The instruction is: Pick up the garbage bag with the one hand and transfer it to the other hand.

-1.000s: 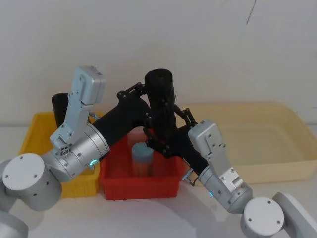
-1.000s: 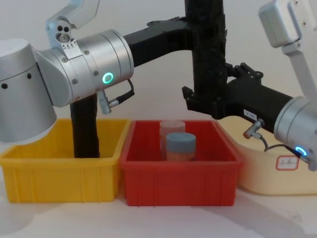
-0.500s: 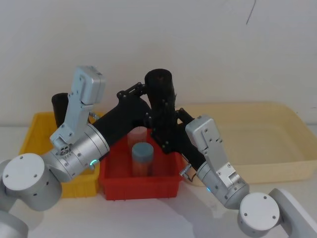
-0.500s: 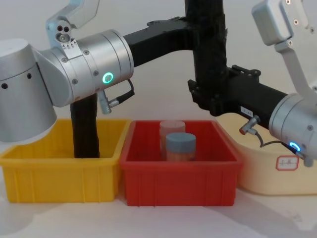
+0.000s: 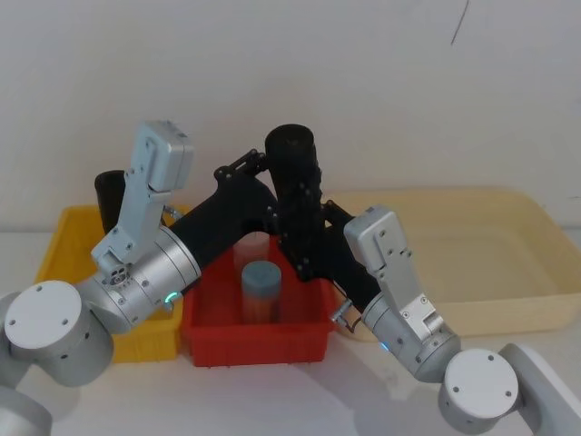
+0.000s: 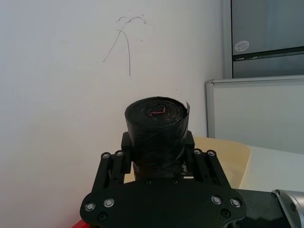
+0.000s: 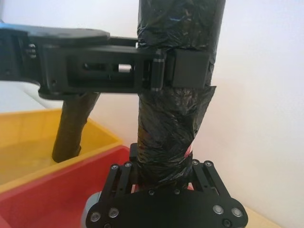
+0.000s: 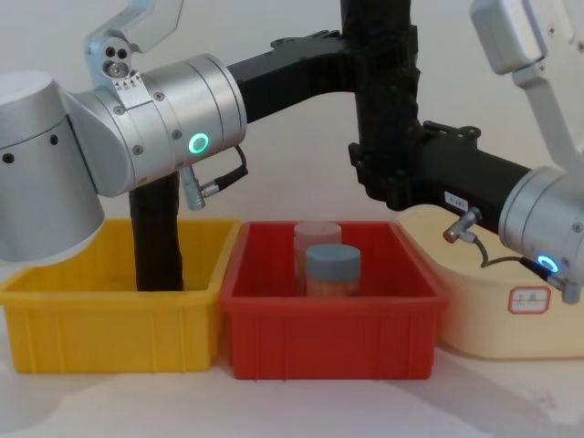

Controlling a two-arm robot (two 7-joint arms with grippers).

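Cream tray (image 5: 472, 250) open on right. Jars (image 8: 332, 266) in red bin (image 8: 328, 338) crowd space beneath raised garbage bag (image 8: 381, 119).

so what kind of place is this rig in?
Probably a lab or office test bench: plain white wall, white tabletop with yellow bin, red bin and beige tray. Left gripper and right gripper both clamp the garbage bag.

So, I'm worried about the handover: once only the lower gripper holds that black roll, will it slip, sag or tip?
The garbage bag probably stays stiff: it stands straight between the left gripper and the right gripper. Its wrinkled plastic skin may slide a little under the pads. Gripped near its low end, the tall roll could lean.
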